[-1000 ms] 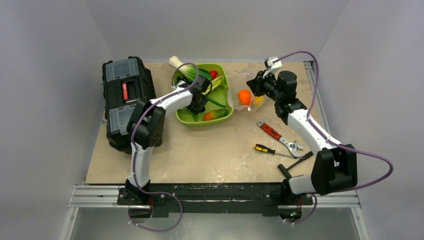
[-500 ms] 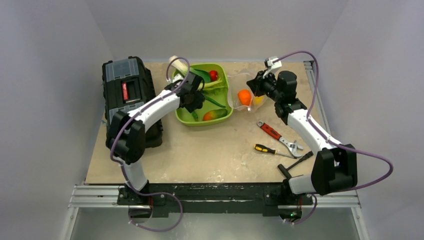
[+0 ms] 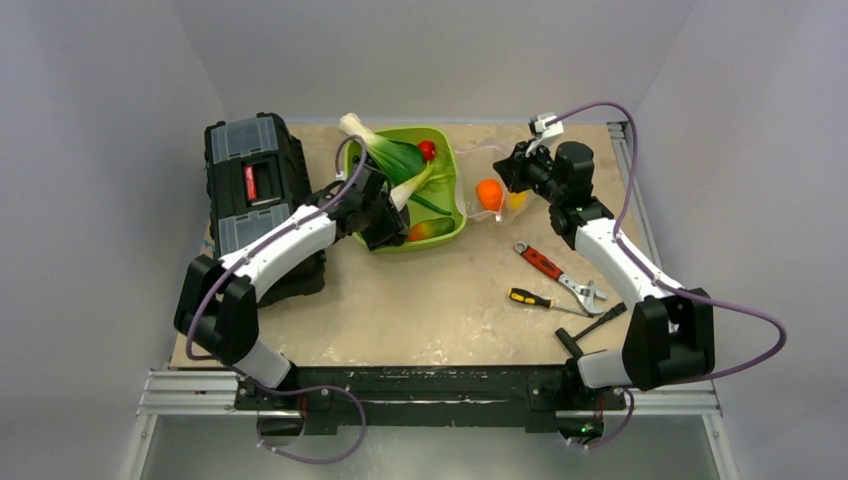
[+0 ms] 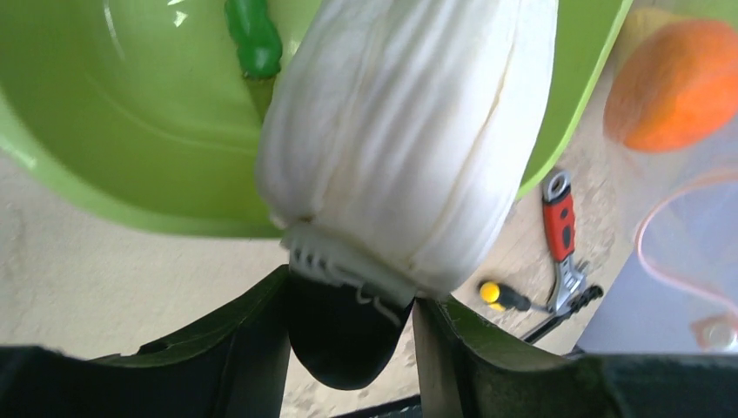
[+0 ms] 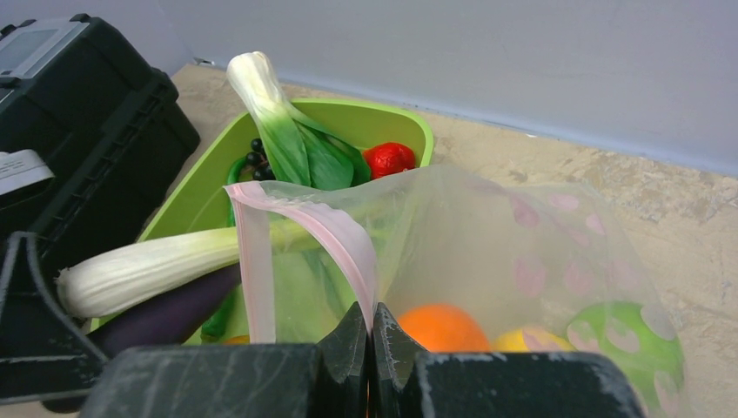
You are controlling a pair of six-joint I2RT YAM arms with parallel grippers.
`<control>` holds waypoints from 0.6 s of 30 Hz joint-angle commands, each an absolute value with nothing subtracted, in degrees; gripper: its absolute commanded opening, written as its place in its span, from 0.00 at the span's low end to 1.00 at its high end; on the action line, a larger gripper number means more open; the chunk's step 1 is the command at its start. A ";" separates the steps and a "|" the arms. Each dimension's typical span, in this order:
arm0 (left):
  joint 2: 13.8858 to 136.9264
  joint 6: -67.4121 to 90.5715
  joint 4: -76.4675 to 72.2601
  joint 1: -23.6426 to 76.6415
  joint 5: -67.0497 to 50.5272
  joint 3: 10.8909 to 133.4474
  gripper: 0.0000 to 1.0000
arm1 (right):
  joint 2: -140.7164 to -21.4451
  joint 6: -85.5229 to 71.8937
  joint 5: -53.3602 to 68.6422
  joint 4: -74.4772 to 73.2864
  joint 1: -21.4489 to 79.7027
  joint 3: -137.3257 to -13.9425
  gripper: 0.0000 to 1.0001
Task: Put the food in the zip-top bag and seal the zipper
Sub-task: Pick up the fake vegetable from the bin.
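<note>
My left gripper (image 3: 375, 212) is at the green tray's (image 3: 432, 129) near-left rim, shut on a dark purple eggplant. In the left wrist view the white stalk (image 4: 409, 148) of a leek fills the gap above the gripper (image 4: 352, 292), with the eggplant behind its end. My right gripper (image 3: 505, 170) is shut on the pink zipper (image 5: 339, 239) and holds the clear zip-top bag (image 5: 522, 235) open. An orange (image 5: 444, 329), a yellow piece (image 5: 526, 340) and a green ball (image 5: 631, 344) lie inside it. Bok choy (image 3: 380, 150), a red piece (image 3: 427, 150) and an orange-green piece (image 3: 430, 229) lie in the tray.
A black toolbox (image 3: 250, 190) stands left of the tray, close by my left arm. A red-handled wrench (image 3: 545, 265), a yellow-and-black screwdriver (image 3: 530, 298) and a black tool (image 3: 590, 325) lie on the table under my right arm. Walls close in the back and both sides.
My left arm has swung left and toward the near side, drawing the eggplant with it to the tray's near-left rim. The right gripper and the bag have not moved.
</note>
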State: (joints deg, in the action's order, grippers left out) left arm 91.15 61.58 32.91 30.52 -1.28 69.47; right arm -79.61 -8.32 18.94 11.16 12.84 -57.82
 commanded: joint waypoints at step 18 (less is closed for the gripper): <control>72.57 34.96 46.25 30.59 -17.23 63.46 0.00 | -79.14 -8.13 18.56 13.54 13.10 -58.18 0.00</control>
